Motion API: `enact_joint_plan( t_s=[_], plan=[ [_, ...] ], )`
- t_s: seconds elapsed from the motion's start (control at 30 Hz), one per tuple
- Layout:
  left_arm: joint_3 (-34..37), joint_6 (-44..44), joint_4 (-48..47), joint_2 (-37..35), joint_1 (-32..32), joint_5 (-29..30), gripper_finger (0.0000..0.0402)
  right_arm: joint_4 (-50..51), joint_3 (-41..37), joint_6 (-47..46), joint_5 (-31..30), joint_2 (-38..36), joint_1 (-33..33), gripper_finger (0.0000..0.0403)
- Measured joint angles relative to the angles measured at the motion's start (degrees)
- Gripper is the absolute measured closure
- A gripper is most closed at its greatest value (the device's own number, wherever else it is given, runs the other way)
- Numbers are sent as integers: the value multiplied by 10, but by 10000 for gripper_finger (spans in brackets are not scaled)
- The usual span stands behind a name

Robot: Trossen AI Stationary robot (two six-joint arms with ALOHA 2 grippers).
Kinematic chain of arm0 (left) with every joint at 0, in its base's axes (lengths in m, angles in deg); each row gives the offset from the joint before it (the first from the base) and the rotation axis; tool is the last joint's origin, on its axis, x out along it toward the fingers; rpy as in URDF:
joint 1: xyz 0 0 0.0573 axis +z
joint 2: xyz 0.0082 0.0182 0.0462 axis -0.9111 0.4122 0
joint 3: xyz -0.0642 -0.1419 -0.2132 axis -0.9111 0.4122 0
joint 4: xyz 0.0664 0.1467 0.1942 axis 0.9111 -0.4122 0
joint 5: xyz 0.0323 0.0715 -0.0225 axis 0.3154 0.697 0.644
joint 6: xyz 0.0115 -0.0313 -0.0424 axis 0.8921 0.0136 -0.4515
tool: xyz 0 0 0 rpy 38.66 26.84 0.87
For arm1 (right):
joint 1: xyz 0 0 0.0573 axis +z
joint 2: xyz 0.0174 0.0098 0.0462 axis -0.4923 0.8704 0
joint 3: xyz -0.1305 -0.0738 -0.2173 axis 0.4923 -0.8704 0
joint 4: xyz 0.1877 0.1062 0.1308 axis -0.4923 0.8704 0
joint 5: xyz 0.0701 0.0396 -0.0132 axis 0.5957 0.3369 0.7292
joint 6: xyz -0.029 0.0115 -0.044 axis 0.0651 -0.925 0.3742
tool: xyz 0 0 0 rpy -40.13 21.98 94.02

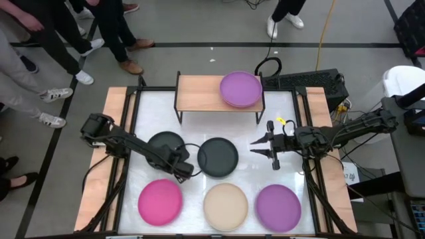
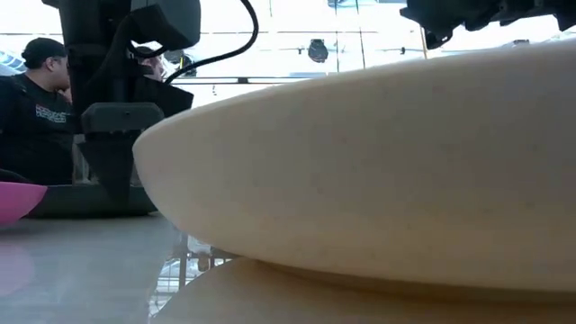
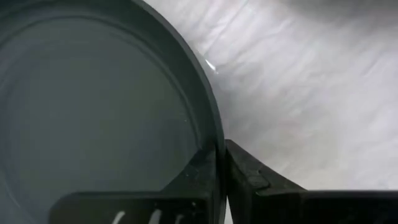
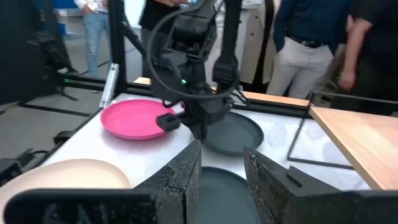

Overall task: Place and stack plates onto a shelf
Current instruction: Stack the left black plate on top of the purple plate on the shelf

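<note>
Five plates lie on the white table: magenta (image 1: 160,201), cream (image 1: 226,206) and purple (image 1: 277,207) along the near side, and two dark grey ones behind them. My left gripper (image 1: 180,166) points down at the left dark grey plate (image 1: 165,142) and is shut on it. The right dark grey plate (image 1: 218,157) lies untouched. Just right of it my right gripper (image 1: 260,147) hovers open, and that plate (image 4: 217,196) shows beyond its fingers. The shelf (image 1: 199,93) stands at the far side with a purple plate (image 1: 240,89) topping a stack on its right half. My left gripper pinches the left dark grey plate at its near-right rim (image 3: 216,134), one finger (image 3: 189,180) inside the dish and the other (image 3: 258,180) outside. It comes from above, pointing down. The plate (image 4: 239,134) looks flat on the table.
The shelf's left half (image 1: 196,93) shows bare wood. The cream plate (image 2: 378,162) fills the low view, hiding most of the table. Several people stand beyond the table's far and left edges. Cables and a keyboard lie past the far right corner.
</note>
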Motion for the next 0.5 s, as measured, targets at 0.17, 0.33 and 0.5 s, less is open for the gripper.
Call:
enact_joint_plan(
  t_s=[0.17, 0.33, 0.5],
  plan=[
    [-44, -3, -74, -34, -7, 13, 392, -1, 0, 0, 0, 0, 0, 300],
    [-122, 11, -150, -72, -26, 42, 392, -3, 0, 0, 0, 0, 0, 300],
    [-202, 97, -156, -93, -48, 80, 392, -5, 0, -2, 0, 0, 0, 300]
  ],
)
